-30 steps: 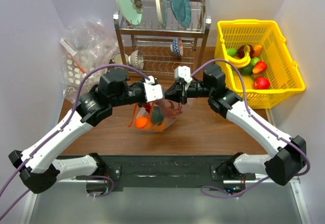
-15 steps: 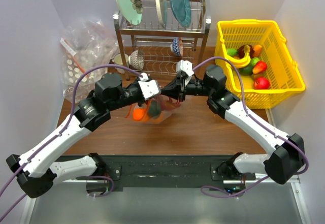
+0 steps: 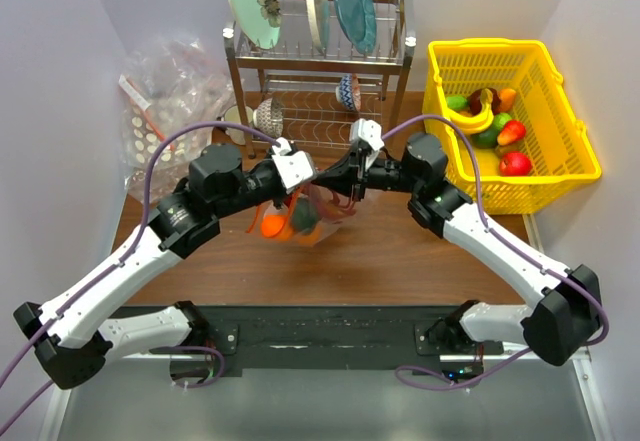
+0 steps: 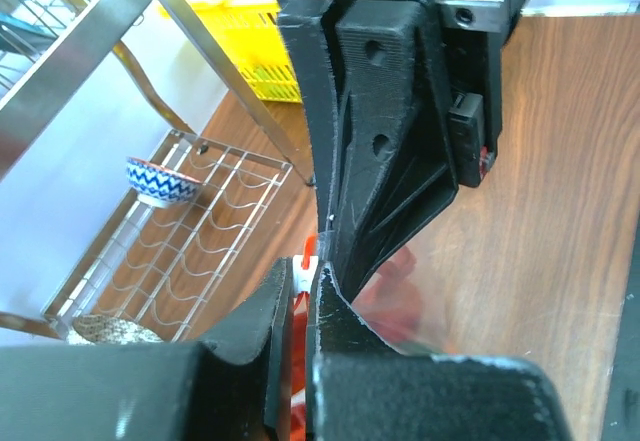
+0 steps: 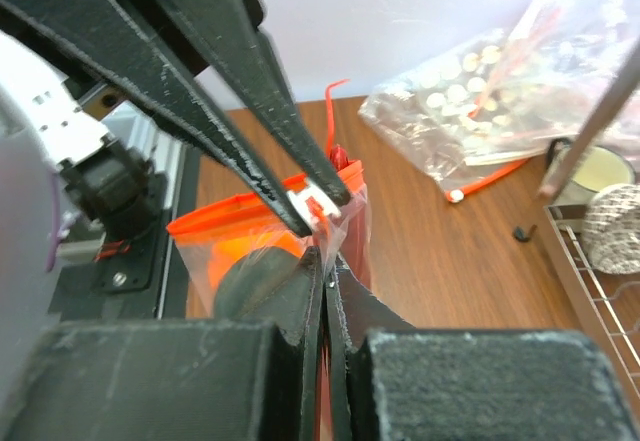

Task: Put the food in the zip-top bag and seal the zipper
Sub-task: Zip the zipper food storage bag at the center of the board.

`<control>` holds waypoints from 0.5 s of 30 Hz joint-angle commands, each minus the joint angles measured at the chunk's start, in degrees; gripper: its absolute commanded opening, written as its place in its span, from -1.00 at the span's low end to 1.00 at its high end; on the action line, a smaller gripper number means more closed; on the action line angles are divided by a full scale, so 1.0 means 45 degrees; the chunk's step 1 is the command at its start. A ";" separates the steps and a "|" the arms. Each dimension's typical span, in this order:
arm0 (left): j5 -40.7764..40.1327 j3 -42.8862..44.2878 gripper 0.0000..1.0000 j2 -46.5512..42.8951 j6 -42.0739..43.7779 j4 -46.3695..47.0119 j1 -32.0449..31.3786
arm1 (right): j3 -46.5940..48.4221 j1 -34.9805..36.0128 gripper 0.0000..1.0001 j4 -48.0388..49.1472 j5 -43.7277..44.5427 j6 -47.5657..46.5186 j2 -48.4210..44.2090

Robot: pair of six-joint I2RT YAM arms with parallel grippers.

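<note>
The zip-top bag (image 3: pixel 318 223) hangs above the table between my two grippers. Through its clear plastic I see the orange (image 3: pixel 272 227), the dark green fruit (image 3: pixel 304 219) and the red lobster (image 3: pixel 337 207). My left gripper (image 3: pixel 306 193) is shut on the white slider (image 4: pixel 304 271) of the orange-red zipper (image 5: pixel 240 208). In the left wrist view, my left gripper (image 4: pixel 305 279) meets the right fingers (image 4: pixel 380 161) tip to tip. My right gripper (image 3: pixel 336 189) is shut on the bag's top corner, seen in the right wrist view (image 5: pixel 327 261). The zipper looks open.
A metal dish rack (image 3: pixel 320 61) with plates and bowls stands behind the bag. A yellow basket (image 3: pixel 575 111) of toy fruit is at back right. A heap of clear dotted bags (image 3: pixel 165 91) lies at back left, a cream cup (image 5: pixel 590 171) beside the rack.
Both grippers have carried the bag slightly left and toward the rack. Over the last half second, my left gripper has closed.
</note>
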 commanded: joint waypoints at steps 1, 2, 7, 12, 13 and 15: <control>-0.0369 -0.0242 -1.00 -0.0253 -0.1278 0.0830 0.0367 | -0.0660 -0.0369 -1.00 0.2595 0.1831 0.1409 -0.1073; -0.0291 -0.0321 -1.00 -0.0312 -0.1397 0.0966 0.0504 | -0.1145 -0.0507 -1.00 0.3567 0.2128 0.1821 -0.1133; 0.0469 -0.0790 -1.00 -0.0469 -0.1750 0.1026 0.1305 | -0.2438 -0.1424 -1.00 0.6775 0.2561 0.4671 -0.1095; 0.1076 -0.1083 -1.00 -0.0430 -0.1906 0.1065 0.1833 | -0.2907 -0.1816 -1.00 0.8145 0.2696 0.5768 -0.0919; 0.1154 -0.1084 -1.00 -0.0430 -0.1887 0.1065 0.1931 | -0.3063 -0.1971 -1.00 0.8243 0.2813 0.5868 -0.0938; 0.1252 -0.1123 -1.00 -0.0411 -0.1926 0.1045 0.2048 | -0.3162 -0.2109 -1.00 0.8615 0.3010 0.6063 -0.0939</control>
